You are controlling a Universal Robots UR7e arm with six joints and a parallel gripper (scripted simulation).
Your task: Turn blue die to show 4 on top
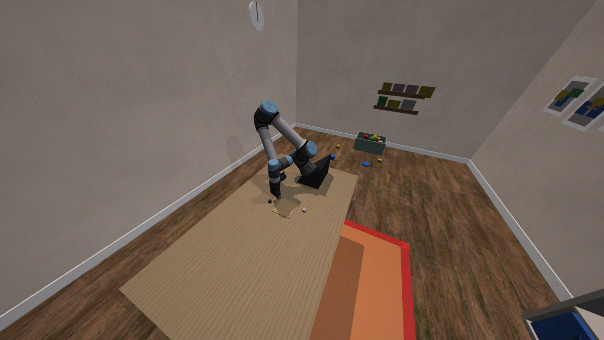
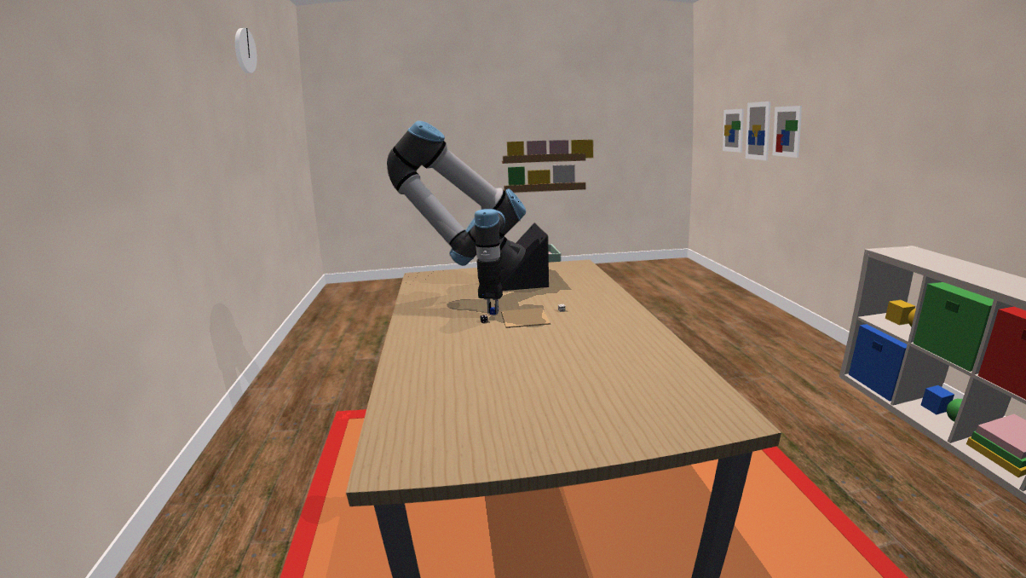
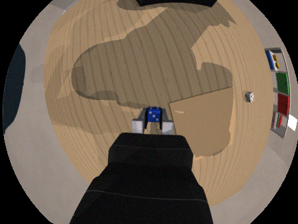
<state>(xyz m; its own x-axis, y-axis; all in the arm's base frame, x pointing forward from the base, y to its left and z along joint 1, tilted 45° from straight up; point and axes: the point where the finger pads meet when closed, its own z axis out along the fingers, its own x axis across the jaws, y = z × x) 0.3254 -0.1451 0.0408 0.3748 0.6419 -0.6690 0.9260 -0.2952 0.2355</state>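
Observation:
My gripper [image 3: 153, 114] points down and is shut on the blue die [image 3: 154, 114], at the table beside the mat's left edge. The die's upper face shows several white pips. In the exterior view the die [image 2: 489, 309] shows as a blue speck between the fingertips. The tan mat [image 3: 204, 123] lies flat on the table to the right of the die; it also shows in the top view [image 1: 286, 206]. In the top view the gripper [image 1: 278, 195] stands over the mat's far left corner and hides the die.
A black die [image 1: 269, 200] lies on the table left of the mat, close to the gripper. A white die [image 3: 249, 96] lies on the table right of the mat. The robot's black base [image 1: 314, 171] stands behind at the table's far end.

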